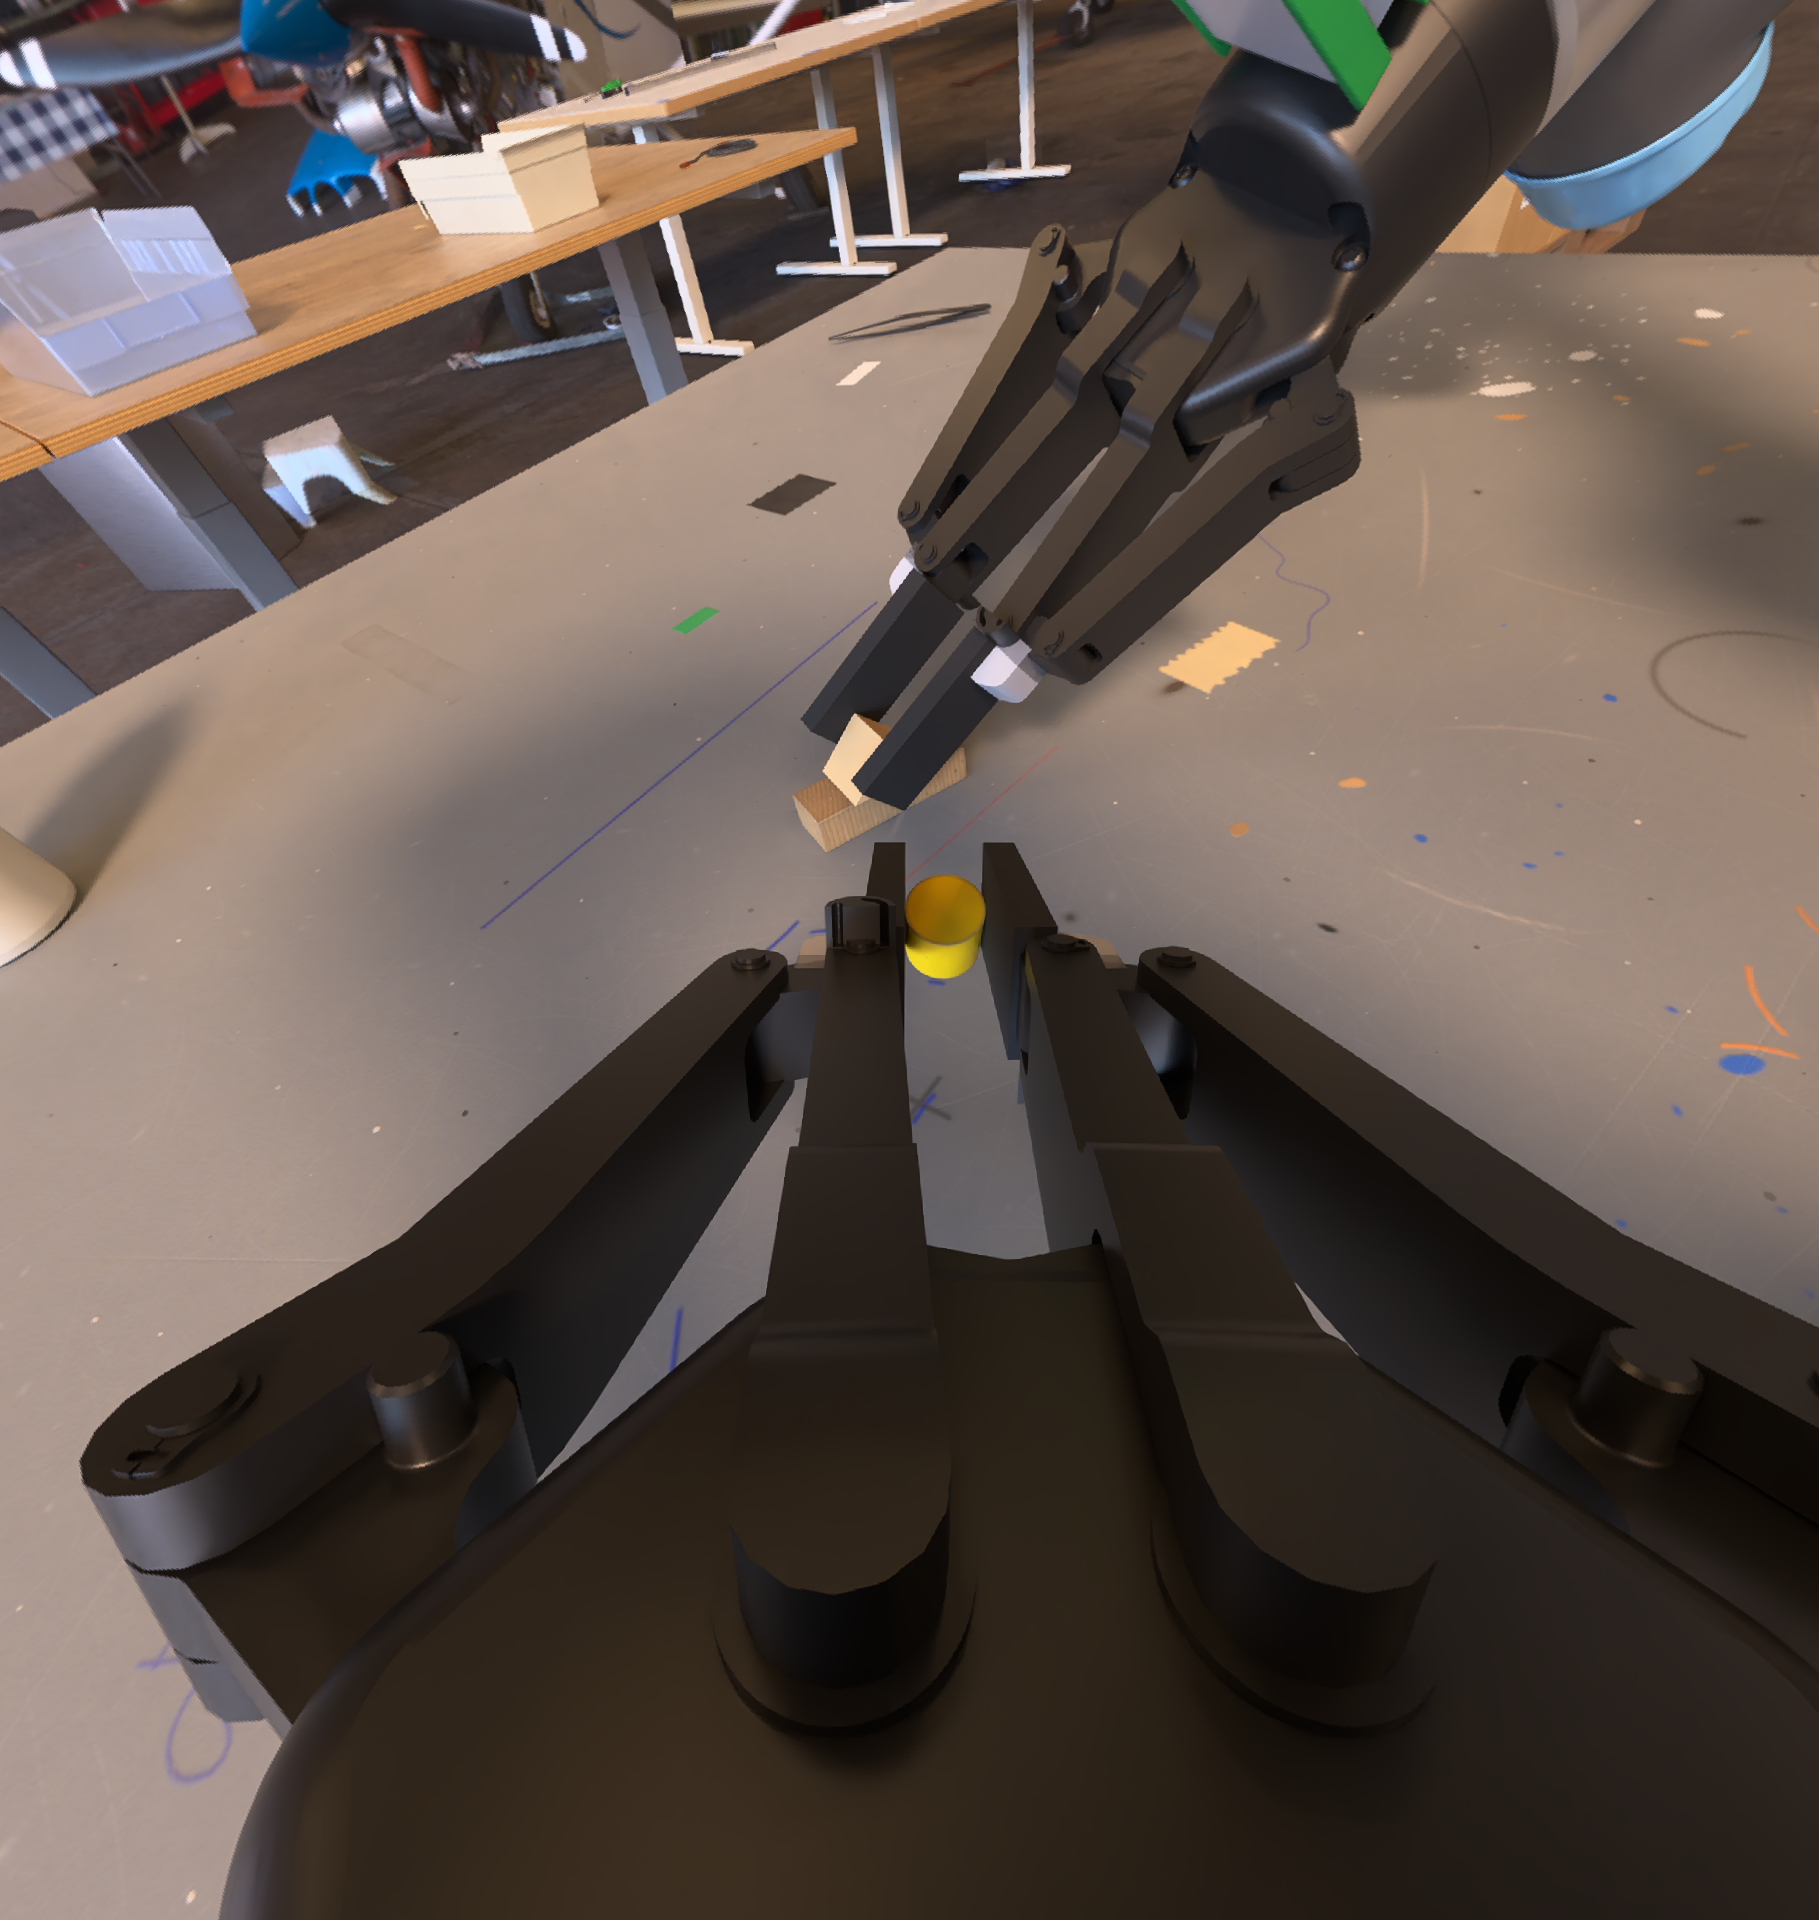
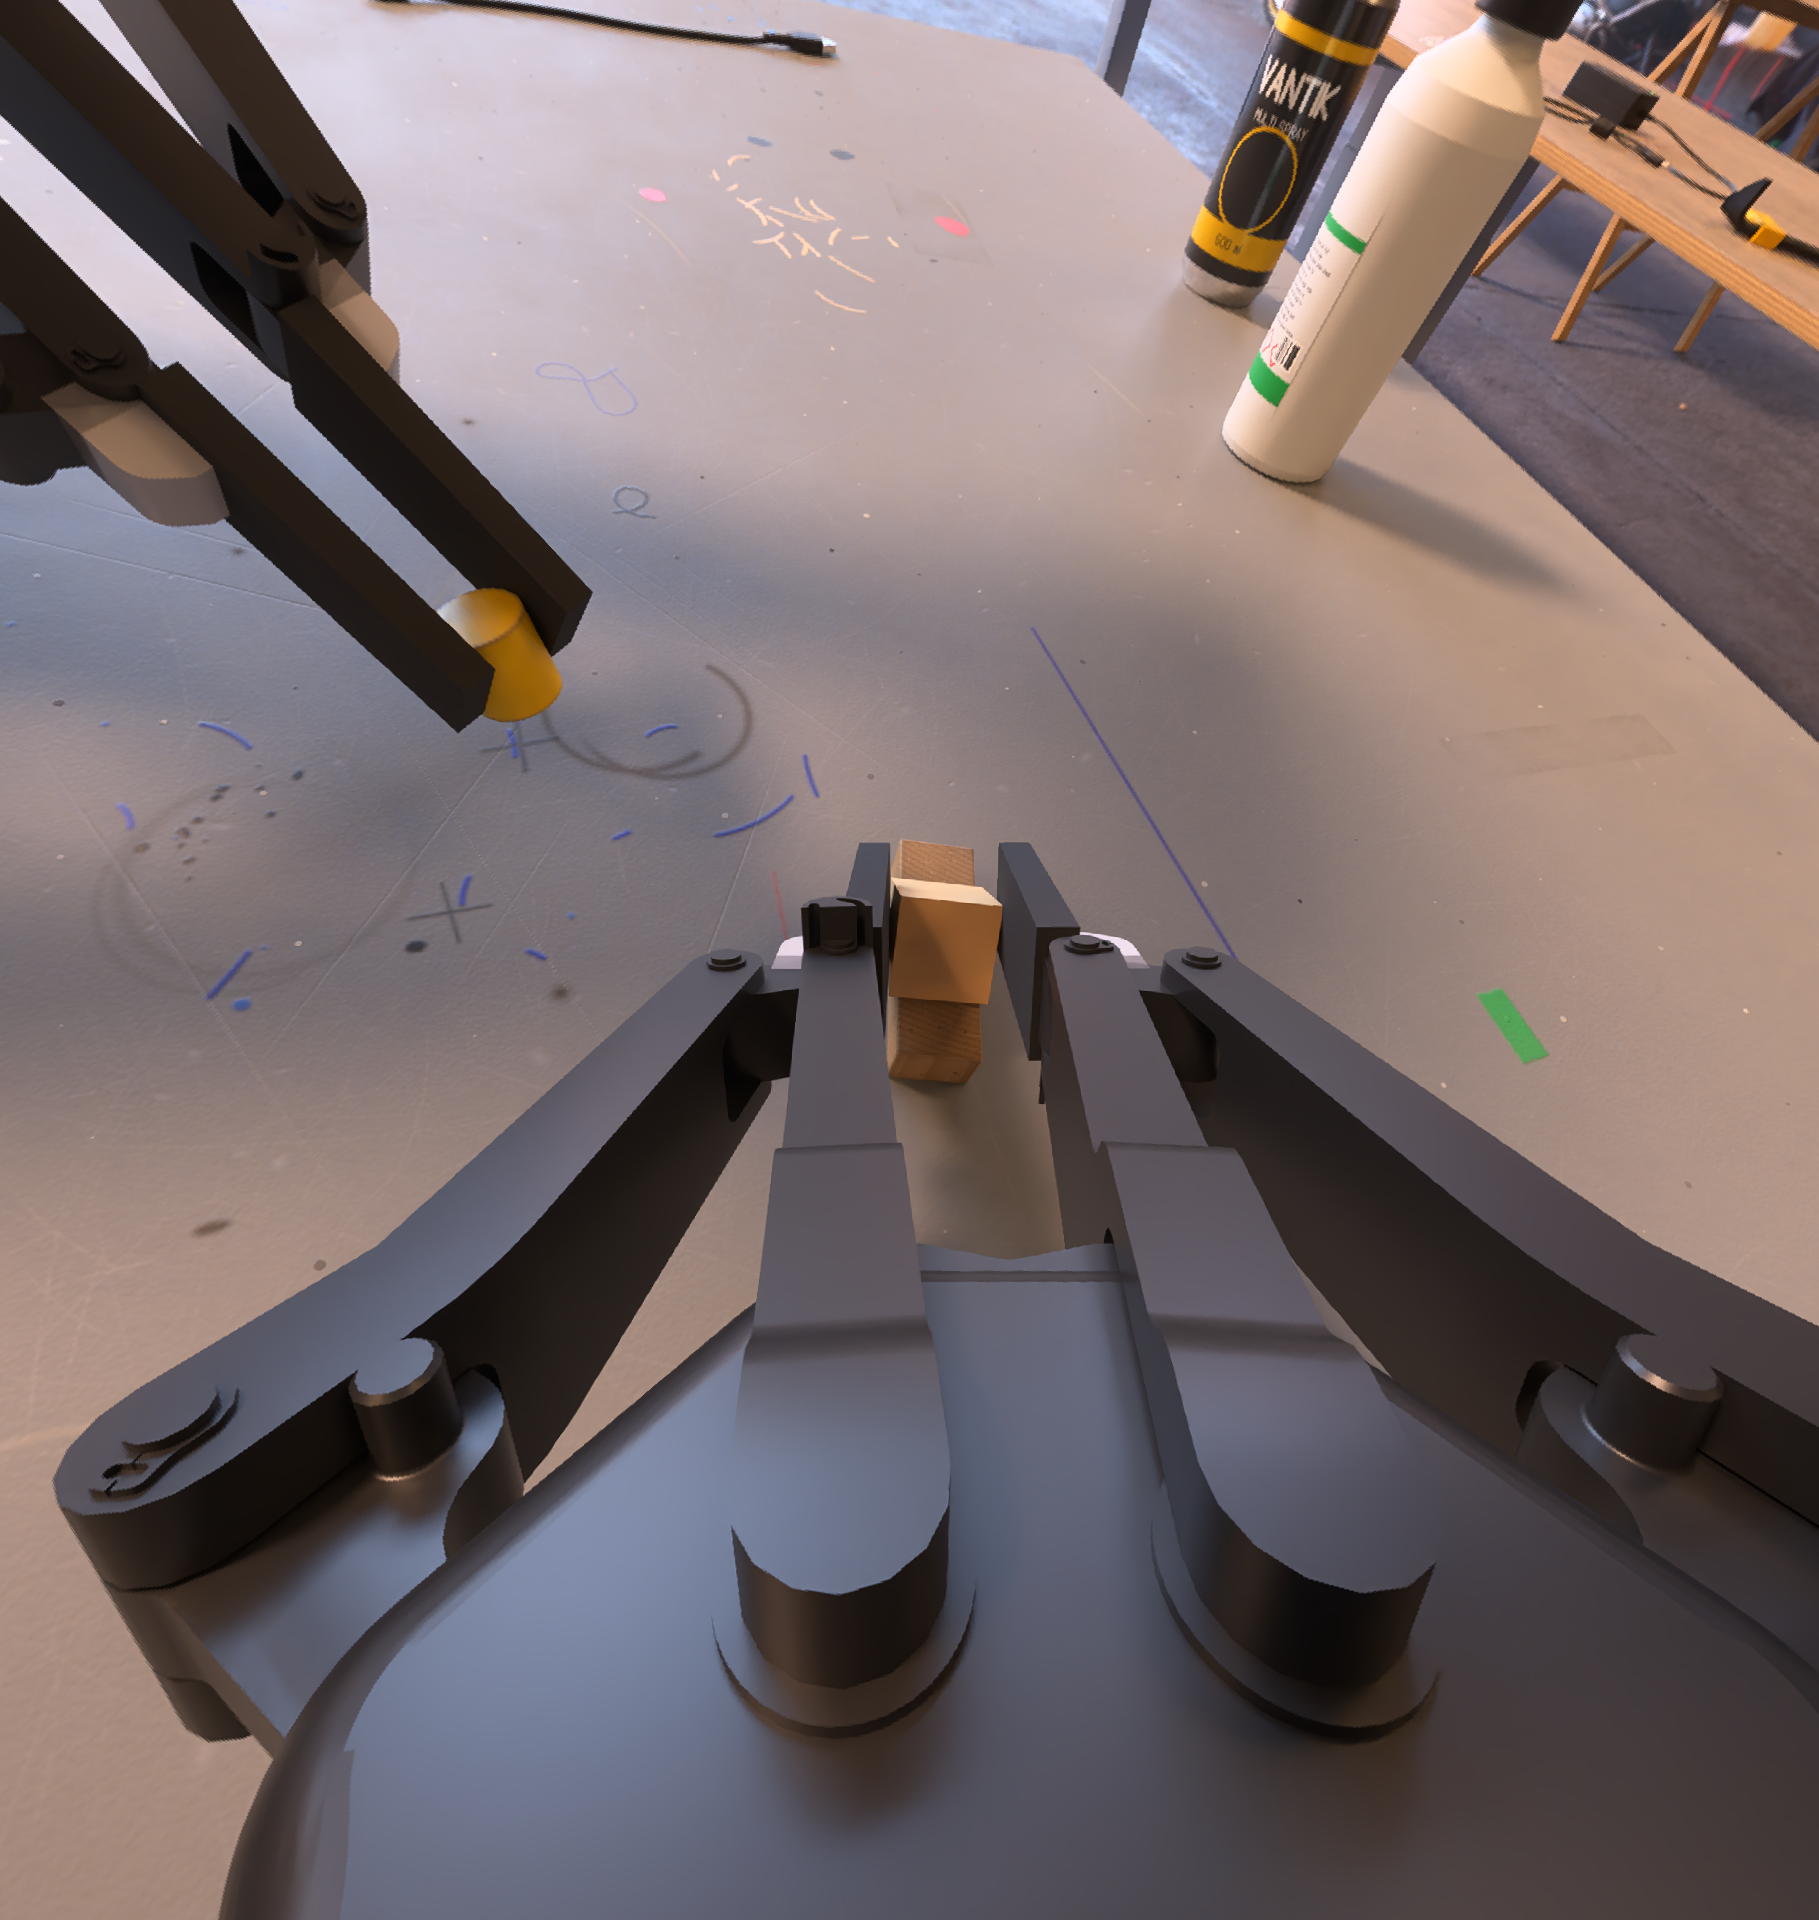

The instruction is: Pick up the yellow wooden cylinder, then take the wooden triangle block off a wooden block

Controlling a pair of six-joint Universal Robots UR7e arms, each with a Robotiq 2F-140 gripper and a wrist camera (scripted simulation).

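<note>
Left tool (image 1: 943, 868) clamping yellow cylinder (image 1: 944, 927), lifted clear of surface (image 2: 988, 468). Right tool (image 2: 934, 868) straddling triangle block (image 2: 944, 940) atop wooden block (image 2: 931, 1044); contact unclear. I'm judging triangle light, rigid, smooth; gripping flat end faces, not slopes.

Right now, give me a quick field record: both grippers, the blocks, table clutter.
left gripper: shut on yellow cylinder, seemingly raised off table
right gripper: fingers flank triangle block; contact unclear
triangle block: on top of wooden block
wooden block: flat on table
clutter: white bottle and black-and-yellow spray can, both upright near the table edge
</note>
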